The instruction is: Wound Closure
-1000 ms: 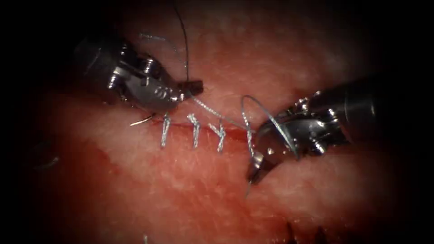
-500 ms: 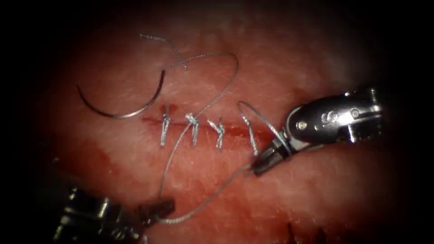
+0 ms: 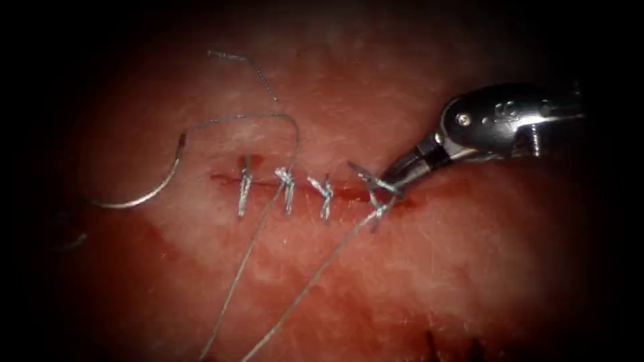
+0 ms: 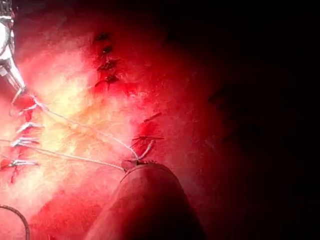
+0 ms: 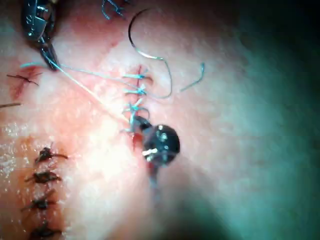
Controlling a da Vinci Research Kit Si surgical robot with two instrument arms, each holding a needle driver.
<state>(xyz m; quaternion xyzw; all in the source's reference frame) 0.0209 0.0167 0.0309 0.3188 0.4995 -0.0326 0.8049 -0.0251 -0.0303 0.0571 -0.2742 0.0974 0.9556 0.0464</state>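
Observation:
The curved needle (image 3: pixel 137 194) lies free on the tissue (image 3: pixel 402 281), left of the cut (image 3: pixel 349 192), held by neither tool. Its thread (image 3: pixel 268 121) arcs over the top of the cut and runs down past the stitches (image 3: pixel 288 191). A second strand (image 3: pixel 315 271) leaves the rightmost stitch (image 3: pixel 376 201) and runs down beside it. My right tool (image 3: pixel 394 181) comes in from the upper right, its jaws shut on the thread at that stitch. My left tool (image 4: pixel 134 162) is shut on the two strands where they meet.
A short cut end of thread (image 3: pixel 235 59) lies on the tissue above the cut. A second row of dark stitches (image 4: pixel 105 57) closes another cut nearby, also seen as dark stitches (image 5: pixel 42 197) in the right wrist view. Red fluid wets the tissue around the cut.
The left tool drew back downward with the thread and left the endoscope view. The right tool rose to the rightmost stitch, whose loop has pulled down tight. The needle slid left.

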